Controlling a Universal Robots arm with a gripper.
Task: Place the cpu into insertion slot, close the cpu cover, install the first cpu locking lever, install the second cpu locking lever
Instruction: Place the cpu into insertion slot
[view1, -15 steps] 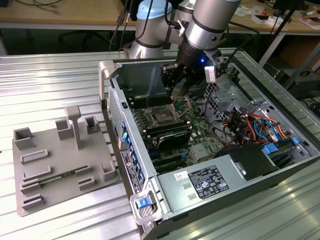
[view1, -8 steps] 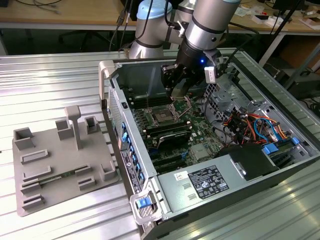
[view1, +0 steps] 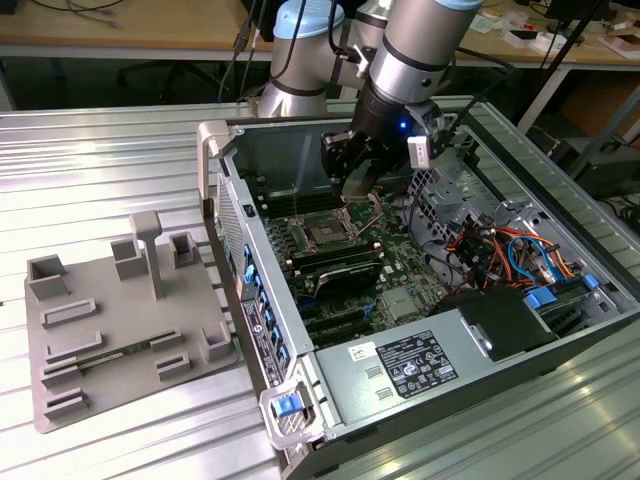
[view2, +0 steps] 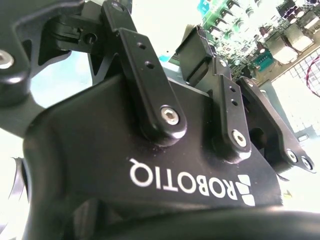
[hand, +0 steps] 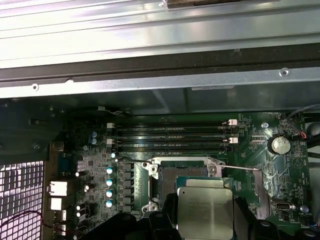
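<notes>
One cpu (hand: 205, 214), dull silver top turned toward the first wrist view, pinched on two opposite edges by two dark fingers (hand: 165, 222) of the one gripper (view1: 352, 178), jaws closed on the chip. Hangs over one edge of the one insertion slot (hand: 172, 182), partly hiding it, not seated. Held clear above the green circuit board (view1: 400, 265) in the exterior view. Around the slot a thin metal rim, with one thin metal rod (hand: 241, 169) running out from a corner. Counted in the first wrist view: four long black memory slots (hand: 170, 129) side by side beyond the socket, five blue-topped capacitors (hand: 109, 182) in a column beside it, one round coin cell (hand: 279, 145). One arm (view1: 420, 50), silver-grey with pale blue joint caps, reaching down from the top of the exterior view, wrist tilted into one open computer case (view1: 225, 170). Black link bars (view2: 150, 85) close up in the second wrist view, with a strip of the board beyond. Inside the case one grey power supply (view1: 400, 365) and a bundle of blue and orange cables (view1: 515, 250). Case lying on a ribbed metal table (view1: 100, 170). On the exterior view's left, flat on that table, one grey fixture plate (view1: 110, 330) with several upright blocks. Behind, a wooden workbench (view1: 120, 30) with loose cables on top.
</notes>
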